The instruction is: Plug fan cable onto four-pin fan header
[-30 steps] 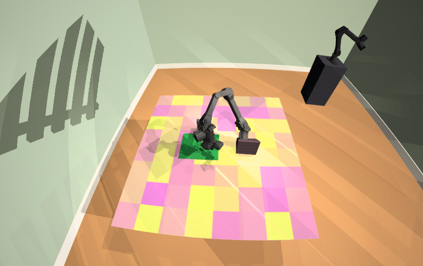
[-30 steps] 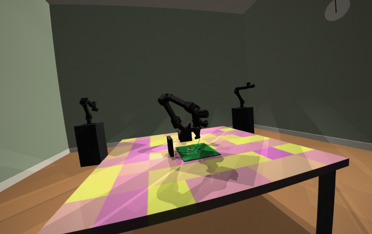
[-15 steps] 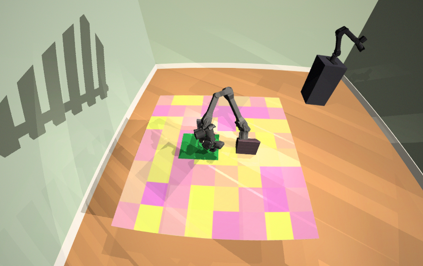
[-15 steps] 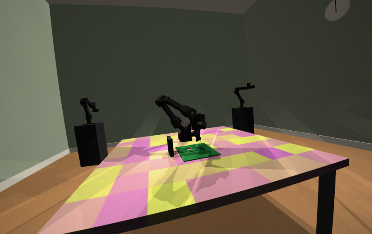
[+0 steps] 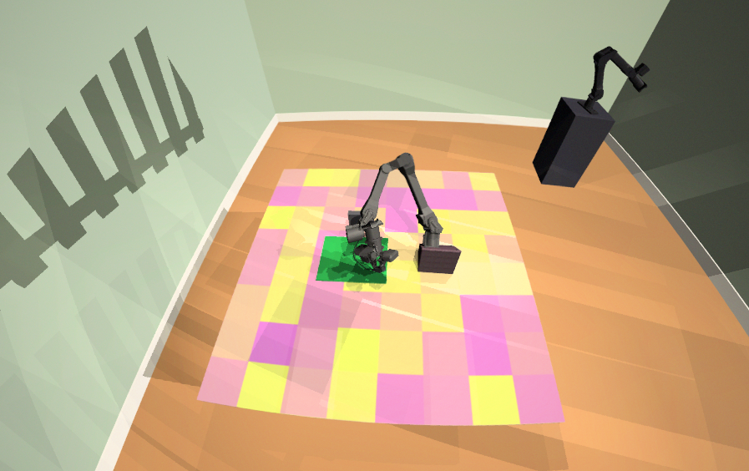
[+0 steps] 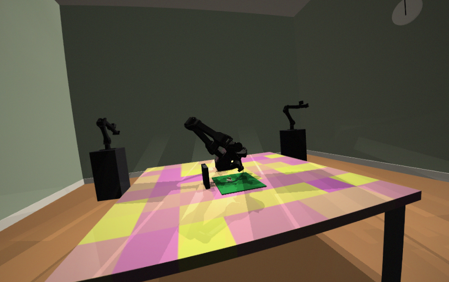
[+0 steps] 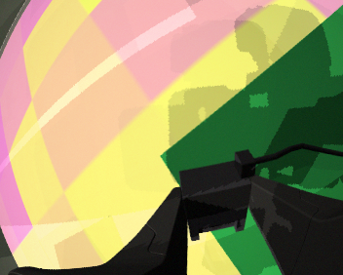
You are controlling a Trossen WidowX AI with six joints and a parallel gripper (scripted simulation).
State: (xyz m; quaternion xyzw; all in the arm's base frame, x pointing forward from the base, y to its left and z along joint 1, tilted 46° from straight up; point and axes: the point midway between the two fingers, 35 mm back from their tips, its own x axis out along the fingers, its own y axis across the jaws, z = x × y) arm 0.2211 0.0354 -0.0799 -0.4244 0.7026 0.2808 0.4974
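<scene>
My gripper (image 5: 378, 268) (image 6: 241, 169) (image 7: 212, 188) is shut on the black plug (image 7: 214, 182), which sits between the fingertips in the wrist view. The fan's black cable (image 7: 302, 145) leaves the plug's corner towards the right. The green board (image 5: 330, 265) (image 6: 229, 189) (image 7: 290, 73) lies flat on the table, below the gripper. The small pale fan header (image 6: 229, 180) stands on the board in the exterior view; my gripper is above and to its right there, with the plug apart from it. The header is not visible in the wrist view, and the arm covers it in the top view.
The dark upright fan block (image 5: 354, 216) (image 6: 205, 176) stands beside the board. My arm's base block (image 5: 438, 260) stands on the other side of the board. The patchwork table (image 5: 400, 397) (image 6: 148, 252) carries them. Other arms stand on dark pedestals (image 5: 576, 140) (image 6: 108, 175) away from the table.
</scene>
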